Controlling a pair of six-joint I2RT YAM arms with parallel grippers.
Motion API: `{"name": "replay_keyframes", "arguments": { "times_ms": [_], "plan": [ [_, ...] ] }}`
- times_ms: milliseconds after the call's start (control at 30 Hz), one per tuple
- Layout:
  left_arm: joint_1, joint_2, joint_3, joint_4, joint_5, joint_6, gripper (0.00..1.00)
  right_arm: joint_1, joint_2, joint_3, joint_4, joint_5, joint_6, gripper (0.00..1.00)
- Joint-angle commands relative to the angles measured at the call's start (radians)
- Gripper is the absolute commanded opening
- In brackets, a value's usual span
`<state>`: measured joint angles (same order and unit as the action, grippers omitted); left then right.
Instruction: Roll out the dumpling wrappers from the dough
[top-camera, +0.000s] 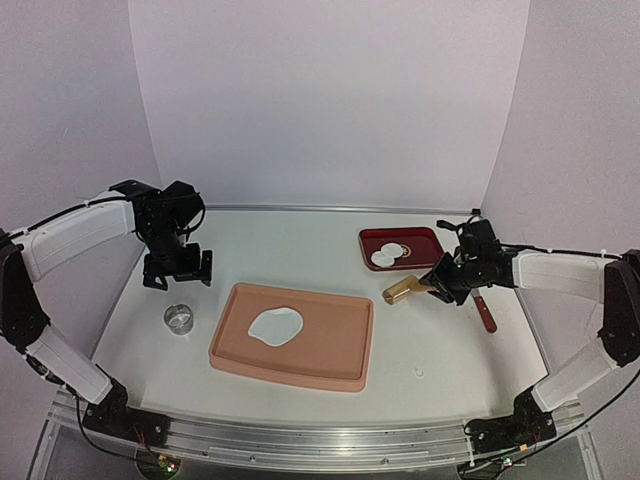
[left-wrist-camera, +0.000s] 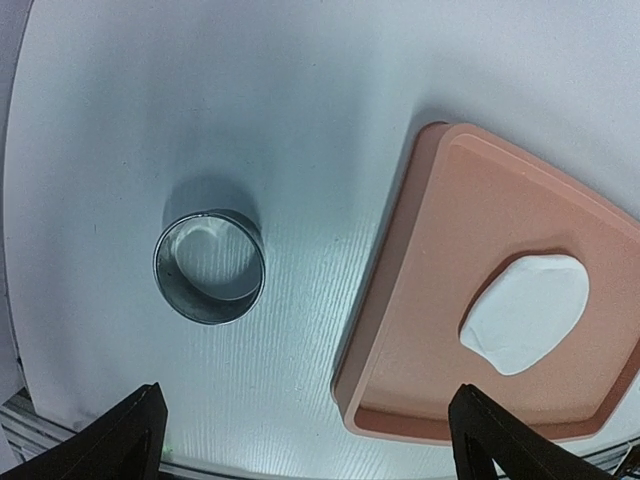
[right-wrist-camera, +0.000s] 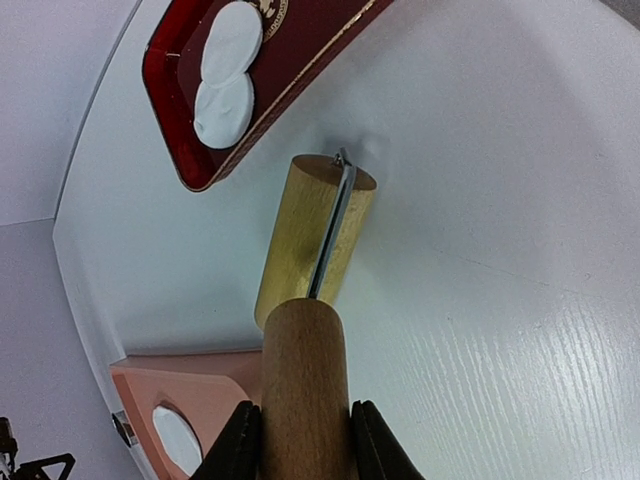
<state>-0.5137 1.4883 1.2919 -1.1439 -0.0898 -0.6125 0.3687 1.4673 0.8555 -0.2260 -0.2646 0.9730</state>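
Looks like the rolling step, judging by the layout. Swing across the white table (top-camera: 300, 240) to the pink board (top-camera: 335, 350), steering clear of the red tray (top-camera: 425, 243) close by on the right. Come down on the dough (top-camera: 275, 325) with the roller (right-wrist-camera: 295, 240) level, press lightly, and work from the middle outward to thin the sheet evenly and keep it inside the raised rim. Hold the tool exactly so: right gripper (right-wrist-camera: 305, 445) closed on the round wooden handle, one finger pressed to each side, pale barrel pointing ahead toward the tray's corner, resting on the table or just above it, cannot tell which. Keep the left gripper (top-camera: 178, 277) out of the way: spread wide, holding nothing, hovering near the metal ring cutter (top-camera: 180, 319), itself upright on bare table just left of the board.

Dough: one soft white sheet, flat, smooth on top, irregular in outline, lying near the board's middle and touching no rim. Finished dumpling wrappers (top-camera: 388, 255): two small neat white discs, slightly overlapping, inside the red tray, well apart from the dough.
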Motion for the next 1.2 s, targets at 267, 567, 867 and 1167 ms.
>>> {"name": "replay_keyframes", "arguments": {
  "times_ms": [267, 567, 867, 1167],
  "plan": [
    [0.022, -0.045, -0.033, -0.028, -0.048, -0.086, 1.0, 0.002, -0.038, -0.153, -0.182, 0.08, 0.006, 0.59],
    [0.027, -0.075, -0.045, -0.04, -0.063, -0.134, 1.0, 0.001, -0.145, -0.067, -0.354, 0.129, -0.042, 0.98],
    [0.033, -0.141, -0.057, -0.062, -0.122, -0.179, 1.0, 0.002, -0.247, 0.04, -0.56, 0.193, -0.094, 0.98],
    [0.14, -0.188, -0.1, -0.117, -0.163, -0.225, 0.98, 0.001, -0.231, 0.217, -0.667, 0.207, -0.121, 0.98]
  ]
}}
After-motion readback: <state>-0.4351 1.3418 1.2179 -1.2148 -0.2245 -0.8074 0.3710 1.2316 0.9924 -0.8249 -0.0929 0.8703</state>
